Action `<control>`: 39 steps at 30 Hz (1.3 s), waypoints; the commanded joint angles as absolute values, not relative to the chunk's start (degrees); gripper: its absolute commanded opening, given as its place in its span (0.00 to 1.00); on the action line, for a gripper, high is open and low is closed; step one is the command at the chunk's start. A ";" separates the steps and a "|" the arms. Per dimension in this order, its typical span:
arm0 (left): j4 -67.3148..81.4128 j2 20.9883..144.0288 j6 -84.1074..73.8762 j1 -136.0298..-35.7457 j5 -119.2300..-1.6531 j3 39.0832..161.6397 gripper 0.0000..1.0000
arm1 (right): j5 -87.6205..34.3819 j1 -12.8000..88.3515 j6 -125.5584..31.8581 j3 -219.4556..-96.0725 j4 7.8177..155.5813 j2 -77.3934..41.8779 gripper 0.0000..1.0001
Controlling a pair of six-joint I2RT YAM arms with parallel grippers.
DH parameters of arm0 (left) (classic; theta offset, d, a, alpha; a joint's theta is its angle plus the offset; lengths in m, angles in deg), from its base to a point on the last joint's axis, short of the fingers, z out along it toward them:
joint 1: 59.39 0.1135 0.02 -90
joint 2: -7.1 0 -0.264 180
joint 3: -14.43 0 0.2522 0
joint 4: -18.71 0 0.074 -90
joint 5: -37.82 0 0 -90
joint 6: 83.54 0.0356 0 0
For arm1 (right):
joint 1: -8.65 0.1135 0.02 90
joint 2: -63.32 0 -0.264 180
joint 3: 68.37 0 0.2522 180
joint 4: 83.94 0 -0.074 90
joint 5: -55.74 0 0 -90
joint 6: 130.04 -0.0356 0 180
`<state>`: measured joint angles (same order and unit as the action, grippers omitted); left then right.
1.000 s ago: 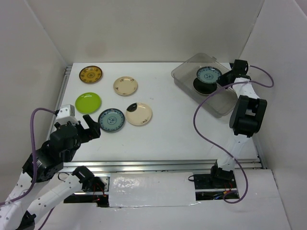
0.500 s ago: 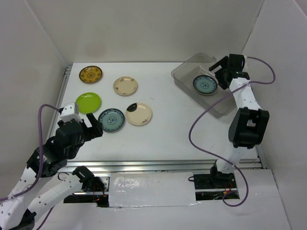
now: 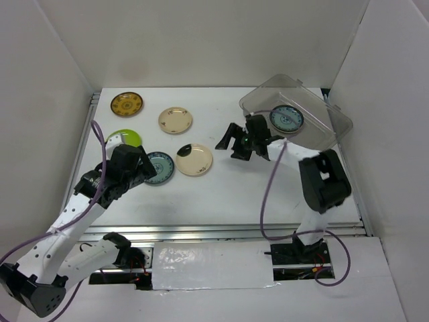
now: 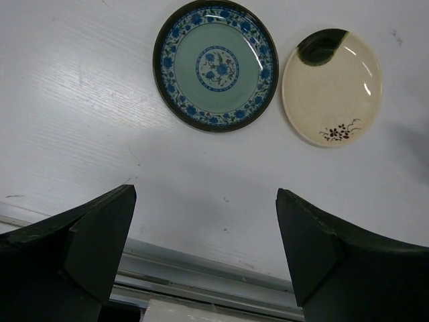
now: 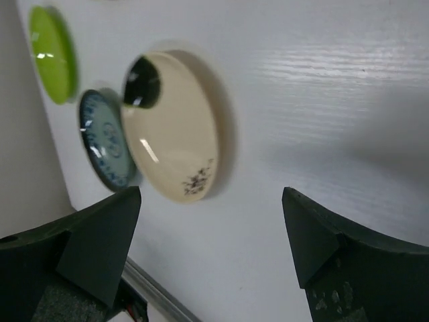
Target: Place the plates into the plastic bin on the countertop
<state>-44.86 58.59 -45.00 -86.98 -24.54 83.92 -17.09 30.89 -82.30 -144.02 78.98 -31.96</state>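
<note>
A purple cable [image 3: 262, 208] loops by the right arm. The left gripper [image 4: 206, 194] gapes empty beside a blue-green plate [image 4: 216, 64]. The right gripper [image 5: 209, 201], wide and empty, hangs between the patched plate [image 5: 175, 144] and the far-right plastic bin [image 3: 318, 117].

Overhead view spans the countertop [image 3: 234, 188]; both wrist views closely share the black-patched plate [image 4: 332, 87].

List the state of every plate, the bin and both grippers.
Left gripper: open, empty.
Right gripper: open, empty.
Plastic bin: holds one blue-green plate.
Mustard plate: on countertop.
Cream plate: on countertop.
Lime plate: on countertop, partly hidden.
Other blue-green plate: on countertop.
Black-patch plate: on countertop.
</note>
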 commanded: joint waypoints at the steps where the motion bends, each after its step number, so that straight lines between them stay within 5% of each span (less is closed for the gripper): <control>1: -39.37 57.03 -45.22 -82.87 -30.55 82.52 0.99 | -8.78 32.03 -84.33 -146.53 88.80 -41.92 0.93; 6: -35.58 57.29 -41.00 -74.79 -42.41 79.26 0.99 | -7.89 33.25 -85.03 -153.39 86.26 -51.10 0.88; 10: -34.08 56.06 -39.51 -70.82 -46.81 76.36 0.99 | -7.90 34.49 -85.91 -158.76 81.43 -58.12 0.73; 13: -34.25 55.01 -38.45 -68.45 -49.28 76.00 0.99 | -7.27 34.23 -86.79 -160.09 80.11 -59.29 0.53; 18: -35.83 53.25 -37.05 -65.46 -50.59 75.92 0.99 | -6.67 35.10 -84.78 -163.16 75.97 -60.42 0.45; 21: -36.27 52.46 -36.52 -64.22 -51.56 75.48 0.99 | -6.83 35.63 -84.77 -162.91 75.00 -59.47 0.02; 31: -37.94 51.49 -33.00 -63.43 -53.32 77.24 0.99 | -27.56 31.95 -81.26 -159.91 60.71 -32.14 0.00; 39: -36.54 48.59 -40.62 -63.52 -53.32 70.92 0.99 | -31.01 5.97 -81.95 -171.77 53.73 -35.62 0.00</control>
<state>-37.34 49.58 -35.91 -63.79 -52.54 73.60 -26.93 13.93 -81.31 -169.59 59.68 -31.04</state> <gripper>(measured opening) 0.993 0.023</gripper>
